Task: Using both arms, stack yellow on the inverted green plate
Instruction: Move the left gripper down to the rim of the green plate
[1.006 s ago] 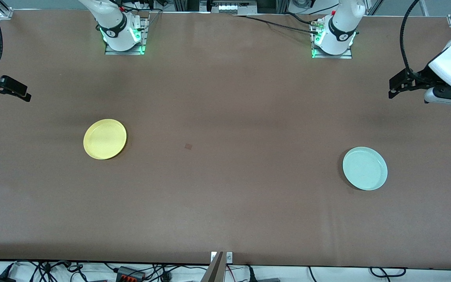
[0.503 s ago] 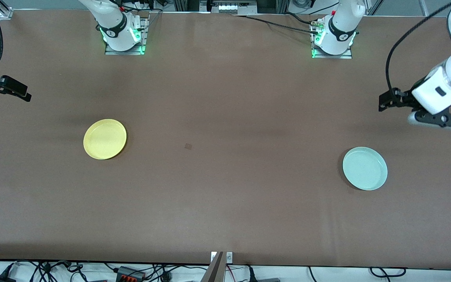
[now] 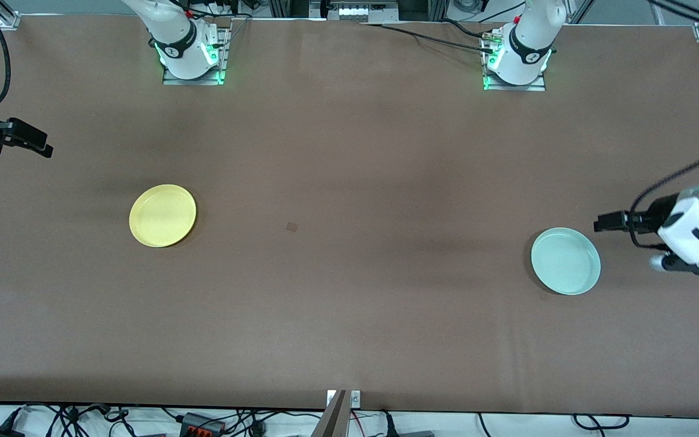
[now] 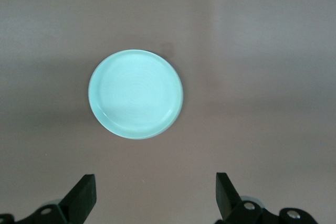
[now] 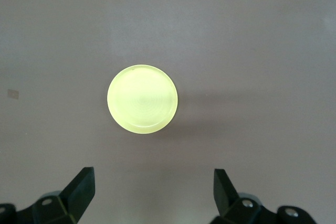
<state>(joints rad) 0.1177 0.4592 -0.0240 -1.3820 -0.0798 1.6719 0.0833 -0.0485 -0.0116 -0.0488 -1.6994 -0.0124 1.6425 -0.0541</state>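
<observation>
Yellow [image 3: 162, 215] flat on table [image 3: 349, 303] toward right arm's end; green plate [image 3: 565, 261] flat toward left arm's end, slightly nearer front camera, well apart from yellow. Neither touched; green plate rim-up by the look of front view, so probably not yet inverted. Both judged light, rigid, smooth and likely slippery; low rim hugging table leaves little to catch. Best hold judged at rim edge, one finger over and one under, perhaps after tipping the plate. Left end effector [image 3: 607, 223] over table just beside green plate's edge, on the side toward the left arm's end; spread wide in left wrist view [image 4: 152, 195], empty, touching nothing. Right end effector [image 3: 28, 142] over table edge at right arm's end, well apart from yellow; likewise released wide [image 5: 152, 190], empty.
</observation>
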